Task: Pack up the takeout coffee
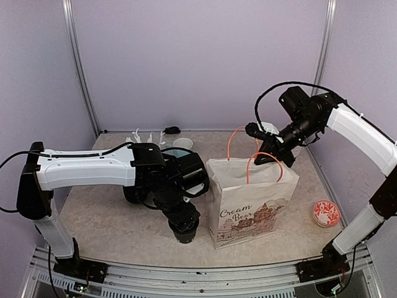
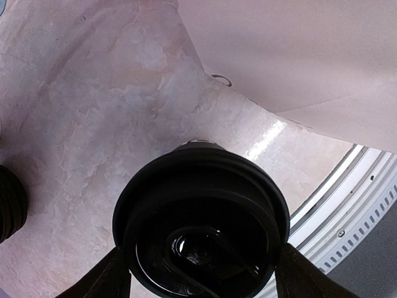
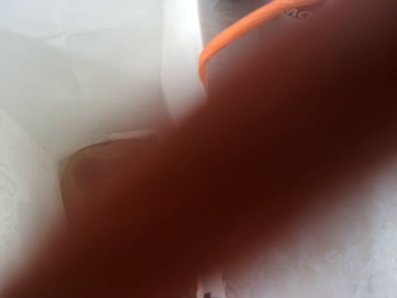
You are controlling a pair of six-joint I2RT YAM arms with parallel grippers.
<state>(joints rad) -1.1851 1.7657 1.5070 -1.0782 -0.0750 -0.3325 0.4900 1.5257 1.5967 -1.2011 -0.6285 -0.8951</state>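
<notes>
A takeout coffee cup (image 1: 185,233), black with a round black lid (image 2: 201,217), stands on the table left of the white paper bag (image 1: 251,205), which has orange handles. My left gripper (image 1: 183,218) is over it and shut on it, with dark fingers (image 2: 102,279) pressed against both sides of the lid. My right gripper (image 1: 274,155) is at the bag's back rim and seems shut on it. The right wrist view looks down into the bag (image 3: 93,74), but a blurred dark shape covers the fingers. I cannot make out a second coffee cup with certainty.
A dark round object (image 2: 7,205) sits at the left edge of the left wrist view. White sticks (image 1: 139,135), a small black item (image 1: 172,130) and a pale cup (image 1: 183,143) stand at the back. A red patterned disc (image 1: 326,213) lies at right. The metal front rail (image 2: 366,205) is close.
</notes>
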